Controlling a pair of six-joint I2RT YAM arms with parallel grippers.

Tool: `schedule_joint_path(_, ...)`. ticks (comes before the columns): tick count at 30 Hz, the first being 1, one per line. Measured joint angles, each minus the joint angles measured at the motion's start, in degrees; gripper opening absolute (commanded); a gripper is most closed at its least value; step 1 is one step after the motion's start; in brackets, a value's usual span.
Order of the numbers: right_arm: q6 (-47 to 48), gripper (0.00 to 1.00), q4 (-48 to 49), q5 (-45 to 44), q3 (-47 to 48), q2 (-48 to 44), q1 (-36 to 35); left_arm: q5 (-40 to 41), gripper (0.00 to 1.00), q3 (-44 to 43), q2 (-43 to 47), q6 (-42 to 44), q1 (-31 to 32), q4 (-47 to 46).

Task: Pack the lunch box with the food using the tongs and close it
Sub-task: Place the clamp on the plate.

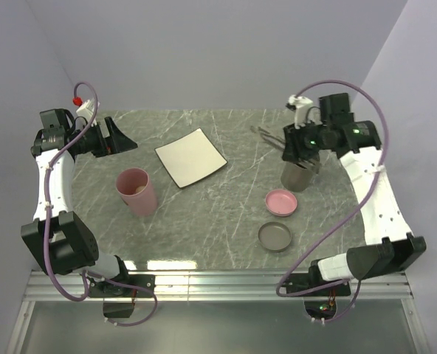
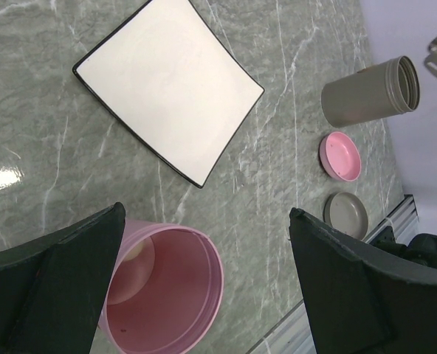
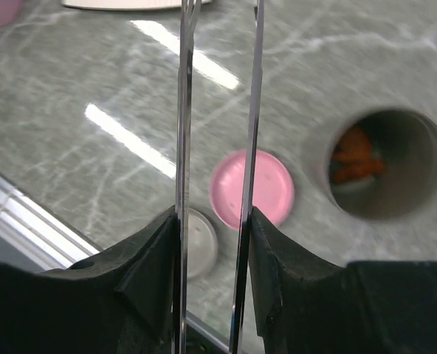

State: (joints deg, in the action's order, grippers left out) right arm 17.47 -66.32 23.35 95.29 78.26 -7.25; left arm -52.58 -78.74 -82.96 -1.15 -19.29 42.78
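The right gripper [image 3: 215,221], raised near the grey cup [image 3: 418,158], clamps the tongs [image 3: 183,110], whose arms are squeezed narrow. The grey cup holds orange pieces [image 3: 355,155]; the pink cup [image 2: 181,295] holds a white ball [image 2: 133,254].

A white square plate [image 1: 191,155] (black-edged, turned cornerwise) lies on the grey marbled table [image 1: 226,214], at about eleven o'clock from its centre.

Noted silver tongs [image 3: 185,147] pinched in right gripper [image 3: 215,221], thin arms parallel, slightly apart. Spotted orange-brown pieces [image 3: 353,153] deep in upright grey container [image 3: 396,199]. Logged pink lid [image 3: 272,193] and grey lid [image 3: 202,243] flat nearby (both off). Glimpsed pale ball [image 2: 135,254] inside pink cup [image 2: 167,310].
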Motion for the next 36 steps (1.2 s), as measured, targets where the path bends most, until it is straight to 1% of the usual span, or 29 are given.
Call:
schedule_joint_path(5, -4.5, 0.45, 5.9, -1.6, -0.1, 4.7, -10.5, 0.3, 0.99, -0.2, 0.0, 0.0, 0.0, 0.3)
schedule_joint_path(9, -7.7, 0.45, 12.7, -3.0, -1.7, 8.9, -18.6, 1.2, 0.99, -1.2, 0.0, 0.0, 0.0, 1.3)
schedule_joint_path(14, -11.1, 0.45, 19.8, -5.7, -2.1, 15.9, -25.3, 2.0, 0.99, -1.6, 0.0, -0.1, 0.0, 1.3)
schedule_joint_path(19, -13.9, 0.45, 26.1, -7.0, -0.9, 24.7, -27.7, 2.1, 0.99, -1.6, -0.4, -0.5, 0.0, 1.2)
schedule_joint_path(27, -16.4, 0.46, 33.3, -8.0, 6.0, 38.5, -28.5, 2.3, 1.00, -1.6, -1.3, -0.5, 0.0, 1.3)
schedule_joint_path(36, -16.8, 0.49, 37.4, -9.5, 9.9, 45.6, -29.9, 2.5, 0.99, -1.6, -2.1, -0.3, 0.0, 1.3)
